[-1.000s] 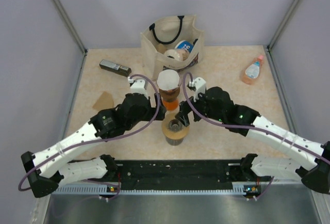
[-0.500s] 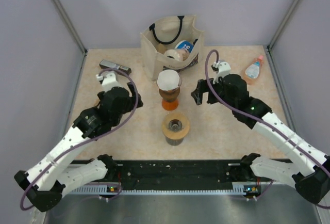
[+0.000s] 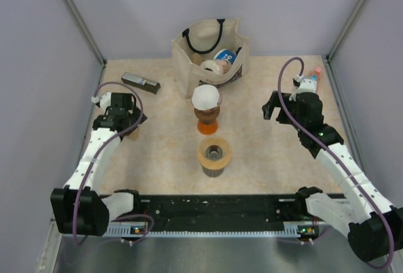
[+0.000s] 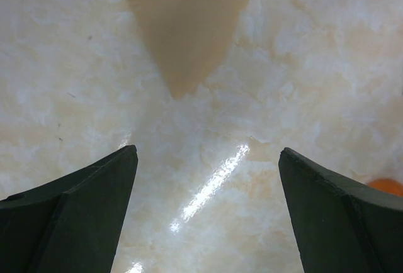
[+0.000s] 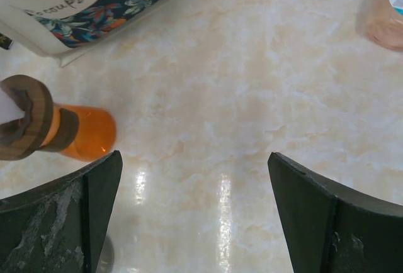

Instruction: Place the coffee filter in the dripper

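Observation:
The dripper (image 3: 206, 111), a brownish cone, stands upright on an orange glass base (image 3: 207, 126) at the table's middle. The white coffee filter (image 3: 205, 97) sits inside its top. My left gripper (image 3: 128, 124) hangs open over the left side of the table, far from the dripper. In the left wrist view the left gripper (image 4: 207, 153) has only bare table between its fingers, and a tan fan-shaped paper (image 4: 189, 24) lies flat just ahead. My right gripper (image 3: 269, 108) is open to the dripper's right. In the right wrist view the right gripper (image 5: 194, 156) is empty, with the orange base (image 5: 91, 133) at the left.
A canvas tote bag (image 3: 211, 50) with items stands behind the dripper. A jar topped by a tan ring (image 3: 214, 153) sits in front of it. A dark bar (image 3: 140, 82) lies at the back left and a pink bottle (image 3: 308, 85) at the back right. Walls close in both sides.
Both arms have drawn away from the dripper, the left out to the left side and the right out toward the back right. The white filter stays in the dripper.

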